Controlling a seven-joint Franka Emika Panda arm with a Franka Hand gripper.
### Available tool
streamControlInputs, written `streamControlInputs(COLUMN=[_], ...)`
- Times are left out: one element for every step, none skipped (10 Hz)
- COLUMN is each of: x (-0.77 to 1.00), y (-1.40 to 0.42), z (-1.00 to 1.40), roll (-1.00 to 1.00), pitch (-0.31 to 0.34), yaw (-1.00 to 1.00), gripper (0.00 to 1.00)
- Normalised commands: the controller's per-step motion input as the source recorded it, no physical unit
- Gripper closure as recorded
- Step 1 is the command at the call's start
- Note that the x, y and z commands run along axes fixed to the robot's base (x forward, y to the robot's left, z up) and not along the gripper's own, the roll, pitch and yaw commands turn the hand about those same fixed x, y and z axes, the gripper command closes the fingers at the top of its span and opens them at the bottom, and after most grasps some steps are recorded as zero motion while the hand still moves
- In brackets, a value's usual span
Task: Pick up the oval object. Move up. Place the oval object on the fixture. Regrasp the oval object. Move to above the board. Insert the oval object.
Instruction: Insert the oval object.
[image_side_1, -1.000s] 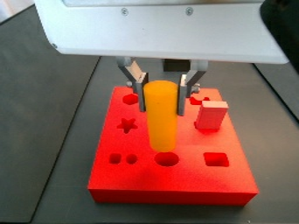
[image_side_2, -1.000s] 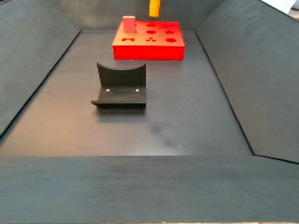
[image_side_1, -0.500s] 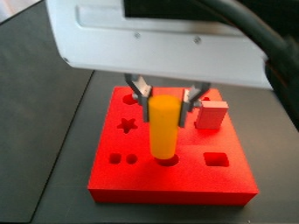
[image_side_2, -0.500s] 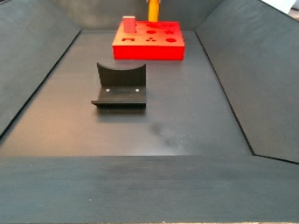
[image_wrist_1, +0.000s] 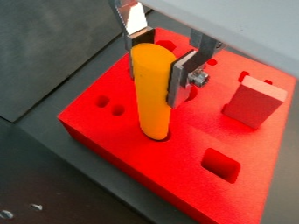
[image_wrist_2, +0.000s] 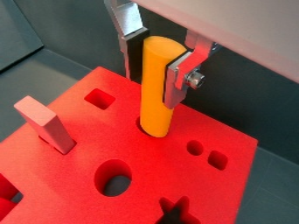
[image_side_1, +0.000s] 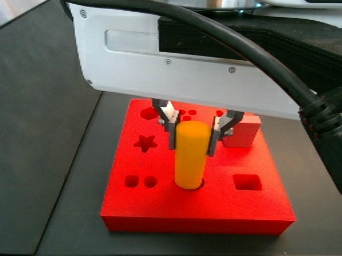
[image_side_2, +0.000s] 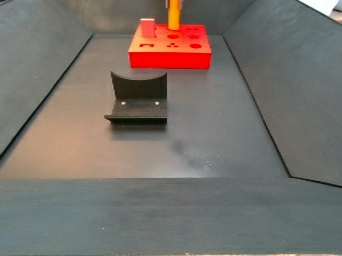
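The oval object (image_wrist_1: 152, 92) is a yellow-orange peg standing upright, its lower end at a hole of the red board (image_wrist_1: 128, 149). My gripper (image_wrist_1: 160, 58) is shut on its upper part, silver fingers (image_wrist_1: 184, 77) pressing each side. Both wrist views show this, with the oval object (image_wrist_2: 156, 87) at the hole (image_wrist_2: 211, 188) and the gripper (image_wrist_2: 158, 57) around it. In a side view the gripper (image_side_1: 194, 118) holds the oval object (image_side_1: 191, 157) over the board (image_side_1: 201, 203). At the far end of another side view are the oval object (image_side_2: 174, 11), the board (image_side_2: 171, 48) and, nearer, the dark fixture (image_side_2: 136, 97).
A pink-red cuboid block (image_wrist_1: 254, 99) stands upright in the board beside the peg; it also appears as the block (image_wrist_2: 45, 124) and the block (image_side_1: 245, 130). Star, square and small round holes lie around. Sloping dark walls (image_side_2: 267, 90) enclose the floor.
The gripper has come down with the oval object, whose lower end has reached the board's hole. The wrist housing now fills more of a side view.
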Motion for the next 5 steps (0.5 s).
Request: streamControlInputs(x=[0.02,0.27,0.36,0.25,0.11], y=[-0.01,0.0,0.0,0.0,0.0], z=[-0.17,-0.23,-0.25,-0.23,-0.28], roll=[-0.06,-0.07,-0.06,-0.03,0.0], pitch=[0.0,0.0,0.016,0.037,0.031], yaw=[0.0,0.0,0.0,0.0,0.0], gripper=[1.0,1.0,1.0,1.0,1.0])
